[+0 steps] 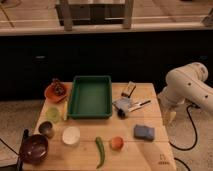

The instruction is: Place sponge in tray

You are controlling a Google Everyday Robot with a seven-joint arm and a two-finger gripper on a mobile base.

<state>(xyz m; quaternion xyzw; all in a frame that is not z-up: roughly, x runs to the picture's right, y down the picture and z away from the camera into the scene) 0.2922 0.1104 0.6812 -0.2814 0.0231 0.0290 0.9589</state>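
1. At the front edge of the desk (135, 156) sit a dark maroon bowl (34, 148), a green chili (100, 151) and a small orange fruit (116, 143).
2. The blue sponge (143, 132) lies flat on the right front part of the desk, outside the tray and apart from it.
3. The gripper (171, 118) hangs pointing down just off the desk's right edge, clear of the sponge; whether it is open or closed cannot be told.
4. Farther back, the green tray (90, 96) sits mid-desk, with an orange plate (56, 91) at its left.

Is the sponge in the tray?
Out: the sponge lies on the table, apart from the tray; the end effector hangs beyond the table's edge.
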